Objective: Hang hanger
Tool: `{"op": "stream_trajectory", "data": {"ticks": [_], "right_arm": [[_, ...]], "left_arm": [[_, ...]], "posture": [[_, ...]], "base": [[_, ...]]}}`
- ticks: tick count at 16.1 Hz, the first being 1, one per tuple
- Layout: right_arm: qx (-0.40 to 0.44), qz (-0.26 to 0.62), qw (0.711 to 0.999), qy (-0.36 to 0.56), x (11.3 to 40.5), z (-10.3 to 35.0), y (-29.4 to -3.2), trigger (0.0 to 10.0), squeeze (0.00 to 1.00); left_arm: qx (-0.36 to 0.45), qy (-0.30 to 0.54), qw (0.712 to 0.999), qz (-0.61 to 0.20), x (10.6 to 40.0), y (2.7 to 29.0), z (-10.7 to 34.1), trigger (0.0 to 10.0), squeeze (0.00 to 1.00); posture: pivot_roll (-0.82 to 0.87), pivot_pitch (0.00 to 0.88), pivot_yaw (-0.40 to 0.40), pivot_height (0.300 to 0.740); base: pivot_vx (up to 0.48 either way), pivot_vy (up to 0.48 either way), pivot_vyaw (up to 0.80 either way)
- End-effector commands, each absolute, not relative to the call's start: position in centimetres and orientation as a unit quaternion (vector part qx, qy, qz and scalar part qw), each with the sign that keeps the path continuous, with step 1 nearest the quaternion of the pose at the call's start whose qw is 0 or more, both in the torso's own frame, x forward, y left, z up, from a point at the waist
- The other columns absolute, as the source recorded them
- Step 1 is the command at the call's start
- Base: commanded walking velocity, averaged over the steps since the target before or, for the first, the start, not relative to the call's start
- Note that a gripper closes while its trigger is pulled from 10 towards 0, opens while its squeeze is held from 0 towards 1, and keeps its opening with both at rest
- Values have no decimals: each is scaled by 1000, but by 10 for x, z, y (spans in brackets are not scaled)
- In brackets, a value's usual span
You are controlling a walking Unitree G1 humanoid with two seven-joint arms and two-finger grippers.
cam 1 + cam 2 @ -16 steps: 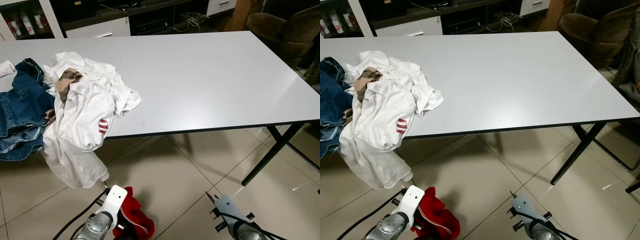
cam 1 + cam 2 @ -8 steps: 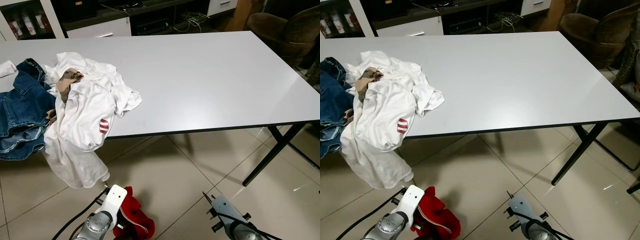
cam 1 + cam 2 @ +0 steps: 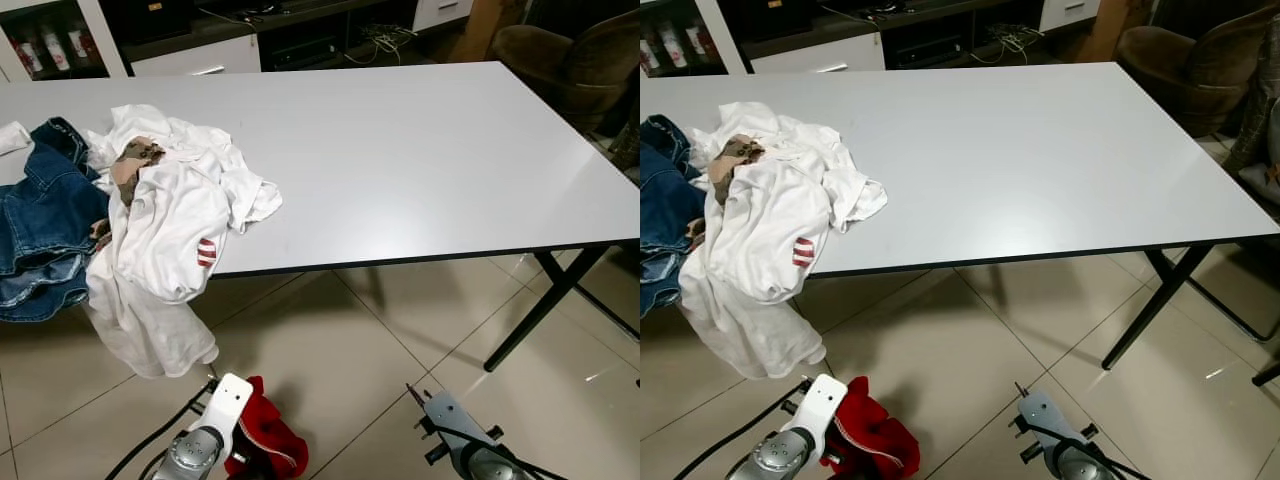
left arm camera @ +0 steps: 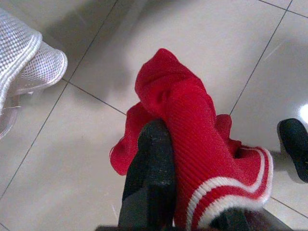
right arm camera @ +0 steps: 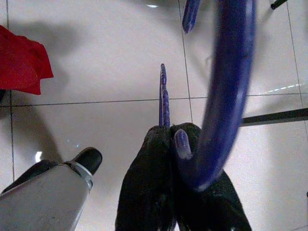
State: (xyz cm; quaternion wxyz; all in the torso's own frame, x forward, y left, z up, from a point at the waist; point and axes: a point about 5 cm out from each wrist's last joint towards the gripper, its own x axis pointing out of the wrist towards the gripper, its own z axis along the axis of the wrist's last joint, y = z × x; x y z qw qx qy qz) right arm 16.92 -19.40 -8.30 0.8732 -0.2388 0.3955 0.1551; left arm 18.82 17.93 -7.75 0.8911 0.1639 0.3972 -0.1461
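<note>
Blue plastic hanger (image 5: 226,91): pinched between the closed jaws of the right gripper (image 5: 171,139), its curved body arching up past the wrist camera and a thin blue edge projecting ahead of the black fingers (image 5: 144,192). The right arm is held low, above the tiled floor (image 3: 330,370) in front of the robot. Red knit garment with white trim (image 4: 192,139): bunched and clamped in the closed jaws of the left gripper (image 4: 163,159), also low over the floor, just beside the hanging hem of the white shirt (image 3: 165,240). Tabletop (image 3: 420,150): a pale grey surface ahead, carrying the white shirt, which spills over its near edge, and a blue denim garment (image 3: 40,220) at its left end. A brown armchair (image 3: 570,60) stands beyond the far right corner.

Risks, as judged: the grip on the hanger is narrow and near one end, so the hanger may pivot or slip when swung. The red garment, held as a wad, may snag the hanger or drop.
</note>
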Motion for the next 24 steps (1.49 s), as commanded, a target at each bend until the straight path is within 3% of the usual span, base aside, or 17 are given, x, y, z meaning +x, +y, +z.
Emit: {"op": "stream_trajectory", "data": {"ticks": [1, 24], "right_arm": [[-241, 158, 873, 395, 168, -83, -195, 10000, 0], [-245, 157, 872, 395, 167, -83, -199, 10000, 0]], "left_arm": [[163, 396, 892, -146, 188, 180, -77, 10000, 0], [161, 393, 893, -149, 190, 175, -77, 10000, 0]], "posture": [[16, 0, 26, 740], [7, 0, 23, 740]], "base": [[0, 0, 0], [0, 0, 0]]}}
